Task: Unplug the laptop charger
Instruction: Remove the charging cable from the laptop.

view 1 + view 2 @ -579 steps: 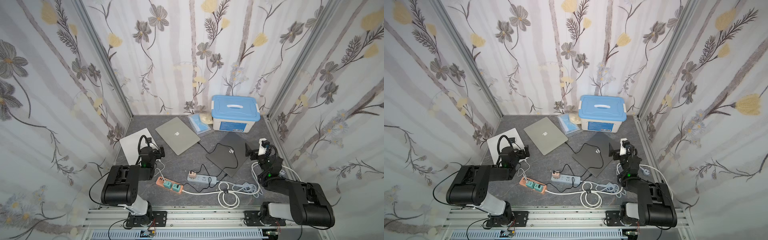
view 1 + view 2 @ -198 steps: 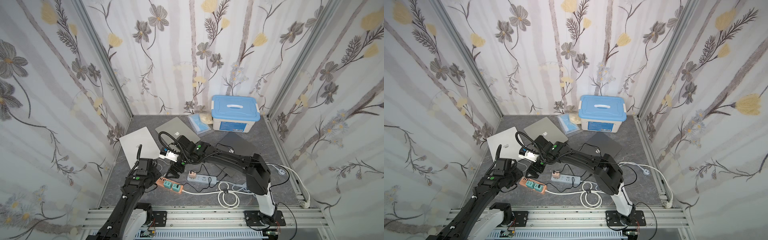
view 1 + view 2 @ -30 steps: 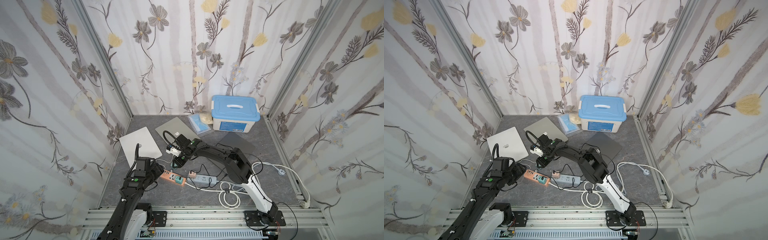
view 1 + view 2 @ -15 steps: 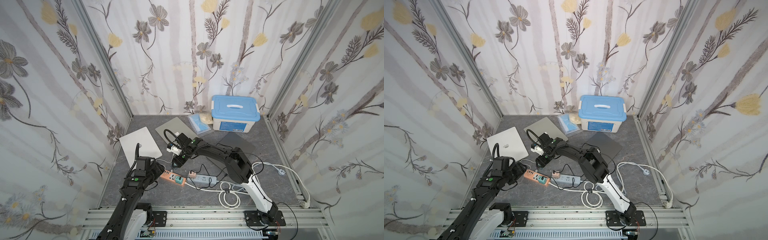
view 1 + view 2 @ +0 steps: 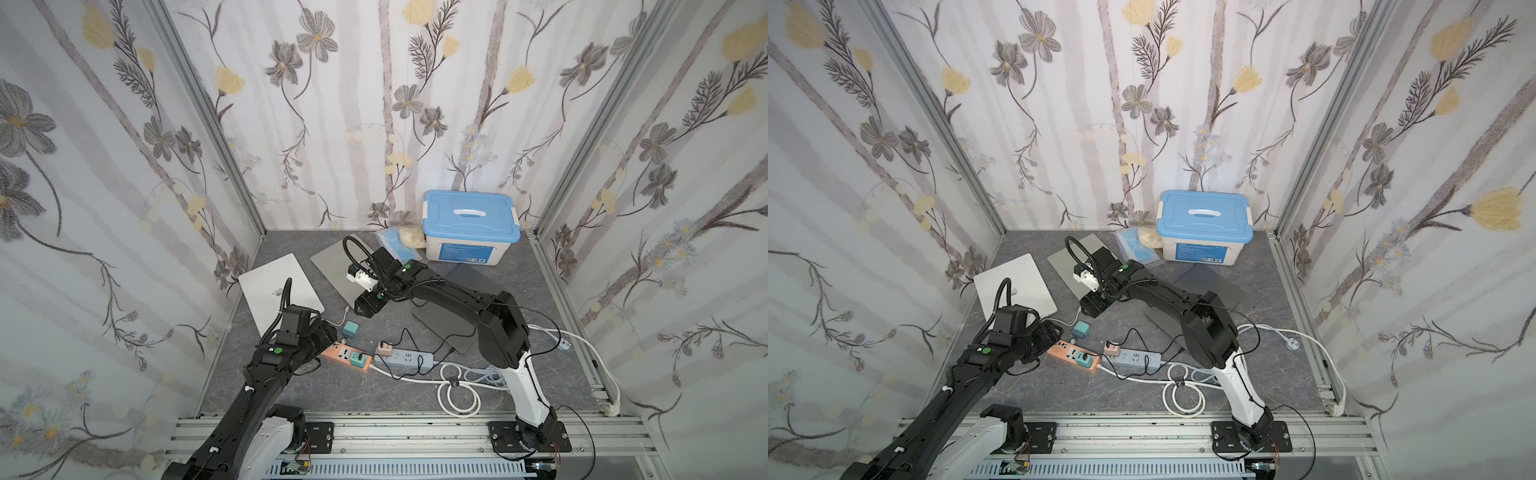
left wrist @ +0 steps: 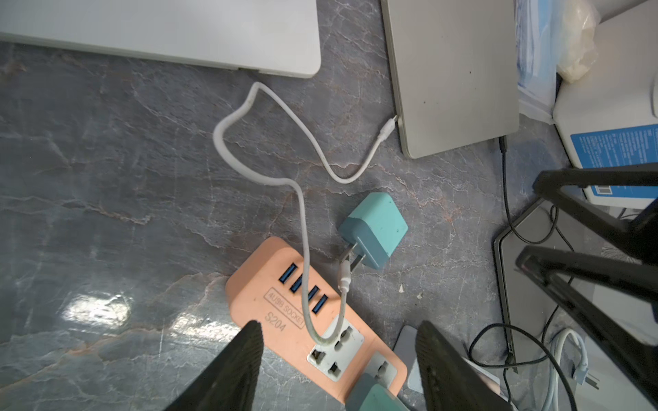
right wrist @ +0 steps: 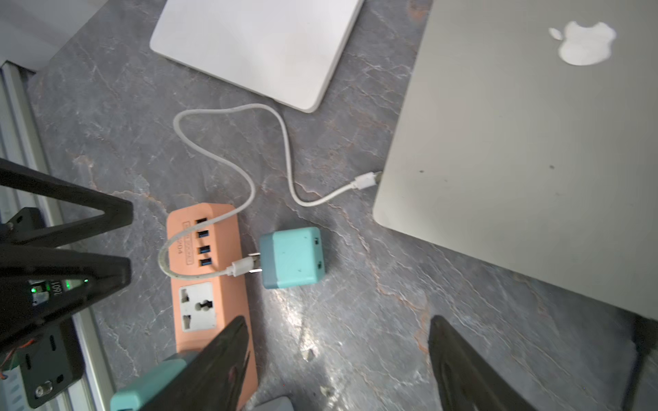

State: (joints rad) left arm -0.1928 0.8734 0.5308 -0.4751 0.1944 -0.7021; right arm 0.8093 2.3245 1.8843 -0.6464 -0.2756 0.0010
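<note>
Teal charger block (image 6: 374, 229) on its side left of the table's (image 6: 106, 178) middle, just beside the orange power strip (image 6: 256, 284), prongs bare and out of every socket. White cable lying loose, one end by the prongs, the other just beside the edge of the silver laptop (image 6: 455, 71), connector (image 6: 386, 130) unplugged there.

Probably light, hard-shelled and smooth, so prone to skid or twist under a pinch. Best taken across two flat opposite faces, clear of the prongs. Cable limp and springy, poor for pulling. The stiff little connector is already free of the laptop, nothing left to draw out, laptop likely heavy enough to stay put.

Left fingers (image 6: 242, 356) wide apart over the strip, holding nothing. Right fingers (image 7: 459, 363) likewise spread wide and empty above the block.
</note>
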